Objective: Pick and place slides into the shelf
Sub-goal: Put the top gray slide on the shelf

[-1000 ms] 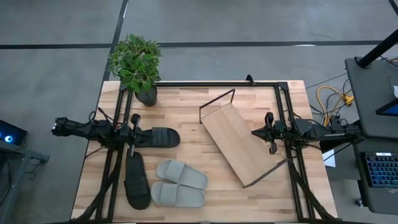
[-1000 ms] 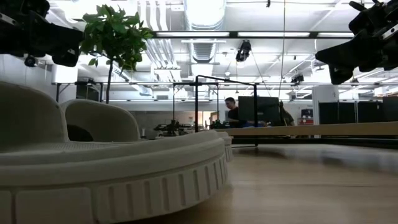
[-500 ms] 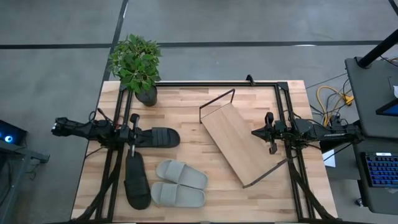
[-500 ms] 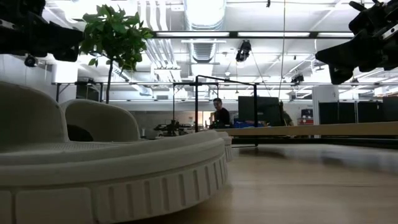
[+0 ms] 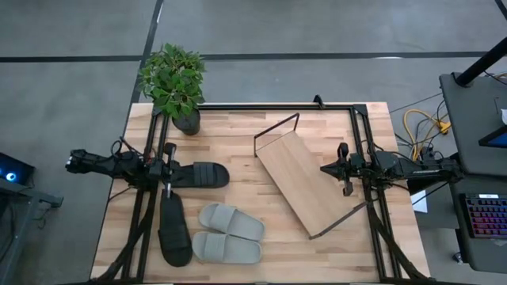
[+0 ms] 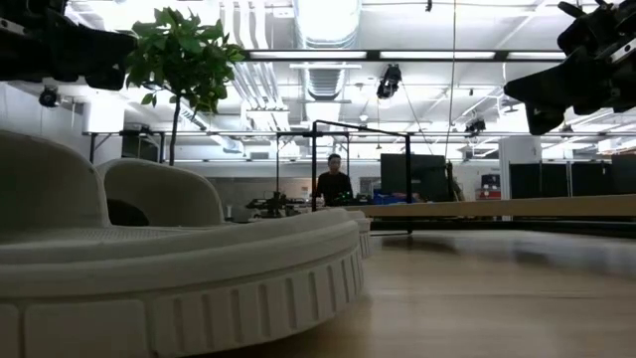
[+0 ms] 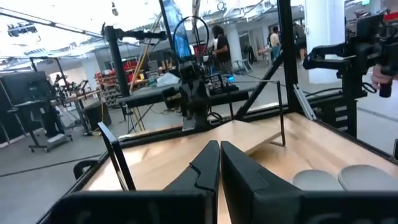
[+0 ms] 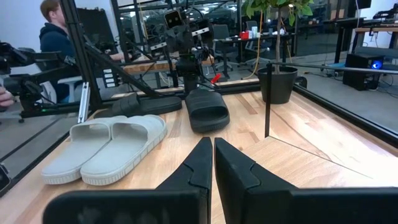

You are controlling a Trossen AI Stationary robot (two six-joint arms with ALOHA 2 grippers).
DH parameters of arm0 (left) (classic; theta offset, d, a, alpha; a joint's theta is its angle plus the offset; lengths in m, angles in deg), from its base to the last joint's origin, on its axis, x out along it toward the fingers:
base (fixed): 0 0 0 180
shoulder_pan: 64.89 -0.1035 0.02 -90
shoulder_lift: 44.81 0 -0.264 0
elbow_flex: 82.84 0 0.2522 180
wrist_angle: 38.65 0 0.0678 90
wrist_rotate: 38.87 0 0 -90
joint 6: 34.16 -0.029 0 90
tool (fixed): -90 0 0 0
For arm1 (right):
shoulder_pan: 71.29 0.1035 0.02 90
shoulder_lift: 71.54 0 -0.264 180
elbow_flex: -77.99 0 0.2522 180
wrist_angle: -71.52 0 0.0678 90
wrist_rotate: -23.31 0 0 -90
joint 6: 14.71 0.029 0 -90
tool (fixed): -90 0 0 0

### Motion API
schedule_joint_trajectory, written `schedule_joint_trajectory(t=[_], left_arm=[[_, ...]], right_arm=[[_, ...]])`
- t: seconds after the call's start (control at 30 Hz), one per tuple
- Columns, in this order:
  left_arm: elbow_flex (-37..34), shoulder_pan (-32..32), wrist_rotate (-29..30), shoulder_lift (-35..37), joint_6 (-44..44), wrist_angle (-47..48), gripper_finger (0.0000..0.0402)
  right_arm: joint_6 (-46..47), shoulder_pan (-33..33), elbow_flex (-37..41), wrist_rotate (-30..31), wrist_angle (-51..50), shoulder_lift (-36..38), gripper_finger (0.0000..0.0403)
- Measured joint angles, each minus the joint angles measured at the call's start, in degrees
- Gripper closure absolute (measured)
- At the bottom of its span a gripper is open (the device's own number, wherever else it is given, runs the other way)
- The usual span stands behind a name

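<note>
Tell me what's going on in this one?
Nothing is being handled yet. Both arms hang over the table with shut tools: the left tool above the black slides, the right tool above the shelf. The shelf board is bare. The grey slides lie side by side on the table, near the black ones, and a potted plant stands at a corner.

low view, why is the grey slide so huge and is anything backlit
Low view: the grey slide sits right at the lens, filling the foreground; the bright ceiling lights leave the plant and both arms as dark silhouettes. High view: light is even, shadows faint.
</note>
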Motion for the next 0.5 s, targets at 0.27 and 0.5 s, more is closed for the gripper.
schedule_joint_trajectory(t=[0.27,0.5], left_arm=[[-0.02,0.01,-0.01,0.0,0.17,-3.45,0.0402],[-0.02,0.01,-0.28,0.0,3.13,-3.57,0.0402]], right_arm=[[7.88,0.0,-0.01,-0.01,0.07,0.0,0.0394],[2.33,0.0,-0.01,-0.01,0.11,0.01,0.0394]])
